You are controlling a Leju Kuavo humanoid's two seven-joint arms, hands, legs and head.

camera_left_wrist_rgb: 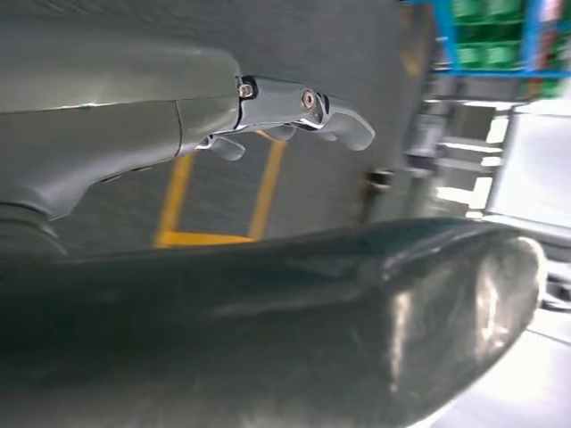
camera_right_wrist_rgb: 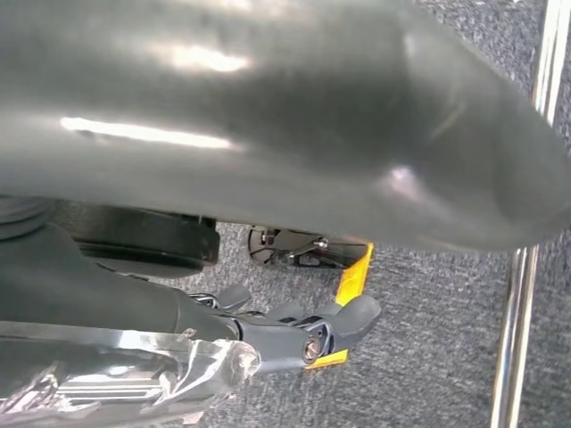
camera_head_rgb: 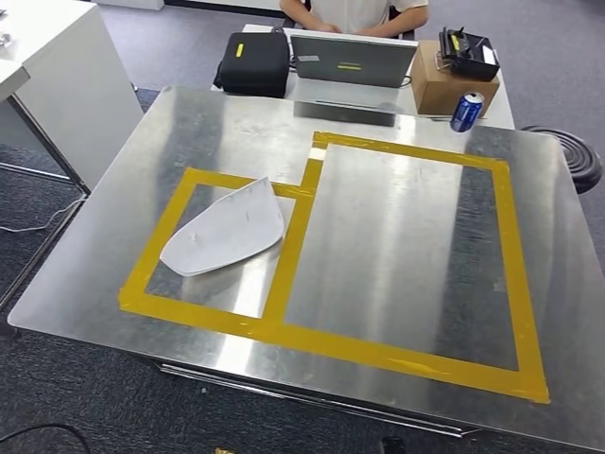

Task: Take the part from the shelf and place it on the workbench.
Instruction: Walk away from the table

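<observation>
The white, shield-shaped part (camera_head_rgb: 225,230) lies flat on the metal workbench (camera_head_rgb: 400,236), inside the smaller left rectangle of yellow tape (camera_head_rgb: 289,253), with its upper tip crossing the tape. In the left wrist view my left hand (camera_left_wrist_rgb: 283,303) hangs with its fingers (camera_left_wrist_rgb: 336,122) stretched out and nothing between them and the thick thumb. My right hand (camera_right_wrist_rgb: 269,116) hangs over grey carpet in the right wrist view, its fingers (camera_right_wrist_rgb: 340,325) likewise spread and holding nothing.
Behind the workbench a desk carries a black case (camera_head_rgb: 253,61), a laptop (camera_head_rgb: 353,59), a cardboard box (camera_head_rgb: 442,83) with a black device (camera_head_rgb: 467,52) and a blue can (camera_head_rgb: 466,111). A person (camera_head_rgb: 356,11) sits there. A white table (camera_head_rgb: 64,76) stands left.
</observation>
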